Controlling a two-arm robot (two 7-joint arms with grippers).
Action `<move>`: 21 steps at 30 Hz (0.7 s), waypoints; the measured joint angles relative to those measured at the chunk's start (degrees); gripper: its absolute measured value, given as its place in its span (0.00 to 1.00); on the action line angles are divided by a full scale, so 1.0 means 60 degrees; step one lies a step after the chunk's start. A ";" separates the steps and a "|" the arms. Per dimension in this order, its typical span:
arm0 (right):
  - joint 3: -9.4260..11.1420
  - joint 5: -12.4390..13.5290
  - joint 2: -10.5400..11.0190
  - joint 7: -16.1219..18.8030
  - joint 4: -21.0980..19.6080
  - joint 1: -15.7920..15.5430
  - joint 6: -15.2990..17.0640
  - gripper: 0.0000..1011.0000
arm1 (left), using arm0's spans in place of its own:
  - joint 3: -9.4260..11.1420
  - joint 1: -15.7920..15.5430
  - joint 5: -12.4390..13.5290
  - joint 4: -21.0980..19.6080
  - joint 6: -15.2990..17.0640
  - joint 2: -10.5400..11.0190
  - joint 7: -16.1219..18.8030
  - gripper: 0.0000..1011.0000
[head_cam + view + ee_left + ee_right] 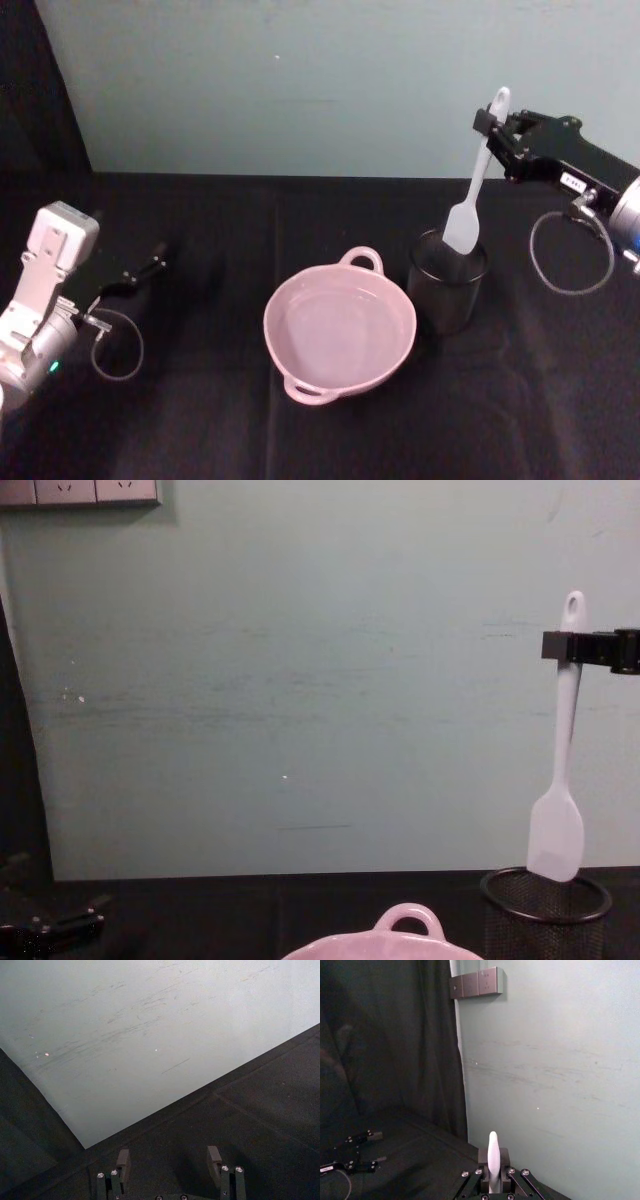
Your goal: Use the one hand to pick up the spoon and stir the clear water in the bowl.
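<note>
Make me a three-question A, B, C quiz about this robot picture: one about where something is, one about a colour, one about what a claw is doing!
1. Where does the broad end of the spoon hang? A) over the black mesh cup B) in a drawer C) flat on the table
2. What colour is the bowl? A) blue B) pink C) green
3. What is the right claw doing? A) open and empty B) shut on the spoon's handle C) pushing the cup
Answers: 1A, chest view shows it at the cup's rim. 2B, its wall is pale pink. 3B, it pinches the handle's top. The left claw is open, far left.
</note>
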 joint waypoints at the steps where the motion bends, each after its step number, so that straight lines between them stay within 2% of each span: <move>1: 0.0006 -0.0004 -0.0003 0.0002 -0.0007 0.0002 0.0001 0.12 | 0.0001 0.0001 0.0000 0.0000 0.0000 0.0000 0.0000 0.99; 21: -0.0013 0.0030 -0.0006 0.0022 0.0029 -0.0006 -0.0003 0.12 | 0.0001 0.0000 0.0000 0.0000 0.0000 0.0000 0.0000 0.99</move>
